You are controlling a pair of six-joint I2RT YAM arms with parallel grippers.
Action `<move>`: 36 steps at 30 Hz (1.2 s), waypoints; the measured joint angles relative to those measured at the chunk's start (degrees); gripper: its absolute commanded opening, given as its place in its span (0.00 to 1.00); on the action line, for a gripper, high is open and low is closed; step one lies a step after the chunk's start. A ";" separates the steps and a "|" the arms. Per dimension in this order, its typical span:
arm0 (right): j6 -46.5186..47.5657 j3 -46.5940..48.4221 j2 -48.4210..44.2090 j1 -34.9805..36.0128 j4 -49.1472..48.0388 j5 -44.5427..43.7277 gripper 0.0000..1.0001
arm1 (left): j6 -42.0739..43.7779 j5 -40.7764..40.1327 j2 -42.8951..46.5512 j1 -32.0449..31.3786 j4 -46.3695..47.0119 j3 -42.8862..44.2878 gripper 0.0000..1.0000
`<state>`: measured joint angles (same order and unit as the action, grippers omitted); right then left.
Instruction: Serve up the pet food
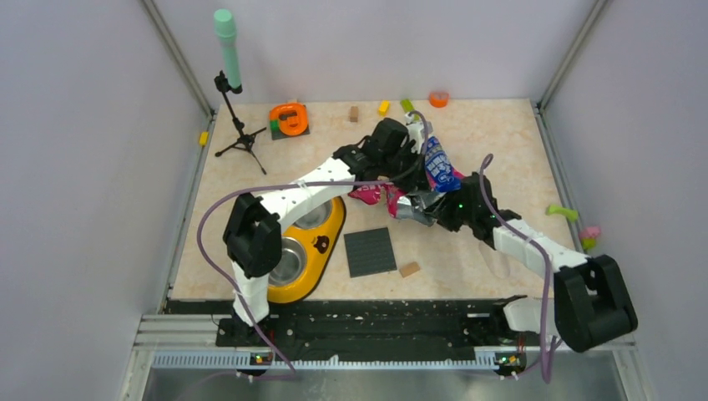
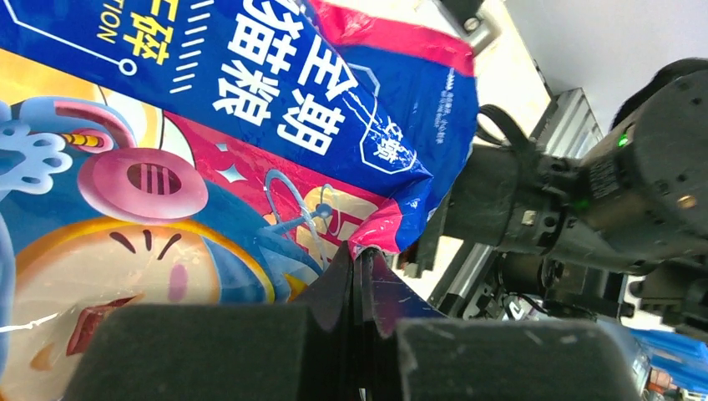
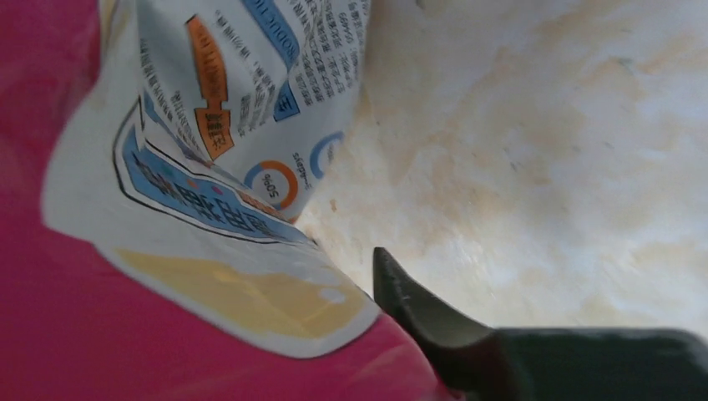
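Glossy blue-and-pink bag (image 1: 438,167) is held just above the table (image 1: 509,142), slightly toward 1 o'clock from centre. No pet food is seen; it is judged to be inside the bag. A folded bag edge is pinched tight in the left gripper (image 2: 359,334). At the right gripper (image 1: 432,209) only one finger (image 3: 417,301) is seen, beside the bag, so its grip cannot be told. The yellow feeder (image 1: 334,230) lies at 8 o'clock from the bag, and no pellets show in it. Step judged: opening the bag. Next needed: the mouth parted, then the bag carried over the feeder and tipped.

"全期猫粮" and "50%" on pet food bag (image 2: 250,159)
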<state>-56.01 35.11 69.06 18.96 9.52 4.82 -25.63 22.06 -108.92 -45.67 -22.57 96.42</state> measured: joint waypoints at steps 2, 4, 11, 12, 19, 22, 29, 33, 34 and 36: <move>-2.84 -0.48 4.57 0.35 -5.86 1.46 0.23 | 0.22 -0.31 -1.66 0.11 -0.92 1.86 0.00; -5.01 -0.35 9.44 0.61 -11.02 2.32 0.20 | 0.55 -0.79 -3.63 0.52 -2.36 4.37 0.00; -11.41 10.34 29.90 0.96 -25.33 4.28 0.11 | 3.04 -4.13 -9.44 4.09 -6.27 15.13 0.00; -12.17 12.72 32.74 1.09 -26.99 4.76 0.09 | 3.41 -4.52 -10.56 4.94 -7.10 17.79 0.00; -14.82 21.16 40.46 1.66 -33.24 4.92 0.00 | 6.43 -6.75 -16.26 9.22 -13.07 31.56 0.00; -13.64 18.05 36.13 1.36 -31.47 3.08 0.00 | 6.27 -6.08 -15.85 8.96 -13.92 30.71 0.00; -8.79 4.83 17.51 -0.09 -23.15 1.46 0.00 | 4.17 -3.45 -8.22 5.38 -8.50 12.31 0.00; -6.54 1.14 12.44 0.39 -17.81 1.25 0.00 | 2.82 -2.34 -7.17 3.93 -7.13 7.43 0.00; -6.12 1.16 12.44 0.28 -16.90 1.05 0.00 | 2.86 -2.23 -7.19 3.72 -7.72 7.76 0.00; -4.92 2.14 12.74 0.09 -15.15 0.96 0.00 | 3.52 -2.49 -8.17 3.56 -11.34 12.90 0.00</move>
<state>-60.93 37.26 81.80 19.05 -5.63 5.78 -22.11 19.57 -117.10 -42.11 -33.91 109.32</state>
